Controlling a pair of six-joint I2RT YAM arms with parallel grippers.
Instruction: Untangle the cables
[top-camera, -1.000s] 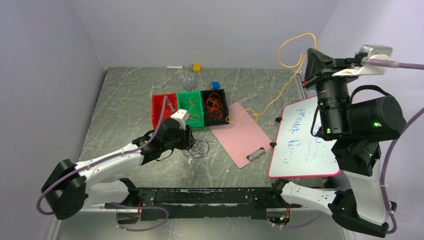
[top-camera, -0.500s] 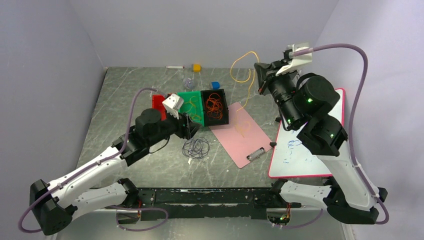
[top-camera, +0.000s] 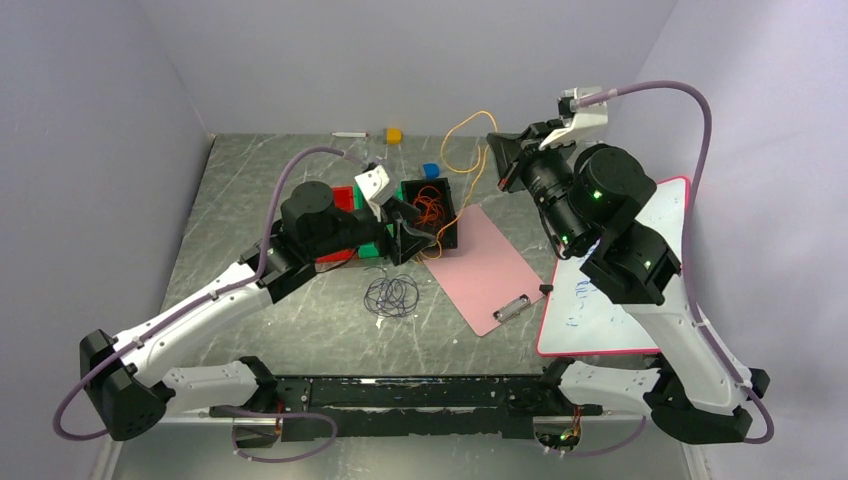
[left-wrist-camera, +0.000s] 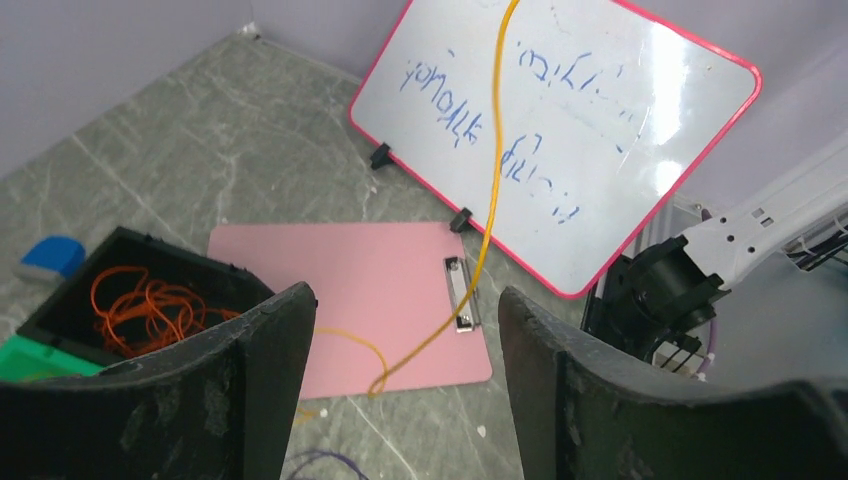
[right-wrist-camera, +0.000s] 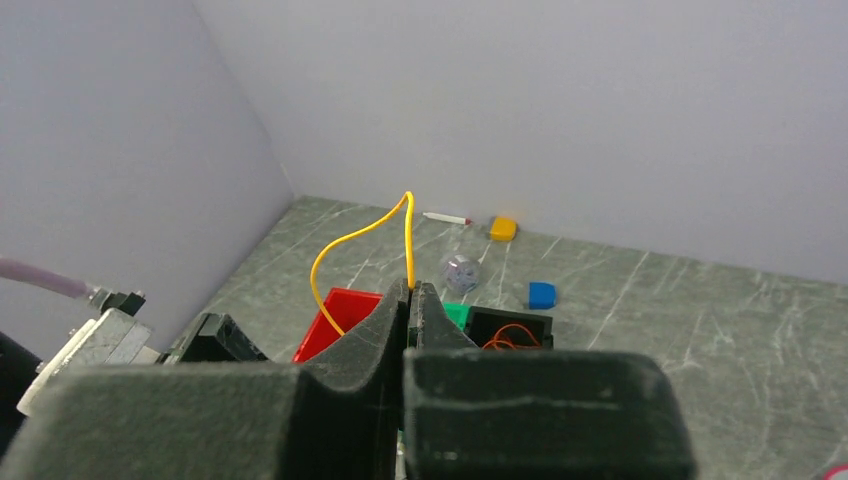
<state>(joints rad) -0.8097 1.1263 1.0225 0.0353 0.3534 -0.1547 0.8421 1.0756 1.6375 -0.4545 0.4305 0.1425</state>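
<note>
Blue scrawl (left-wrist-camera: 445, 95) on whiteboard (left-wrist-camera: 650, 90), unreadable

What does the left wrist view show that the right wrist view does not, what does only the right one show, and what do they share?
Only the left wrist view: the whiteboard, the pink clipboard, and the left pincer, open and empty. Only the right wrist view: the red bin, the yellow block, and the right pincer shut on the yellow cable. Both: that yellow cable, and the black bin with orange cables inside.
</note>
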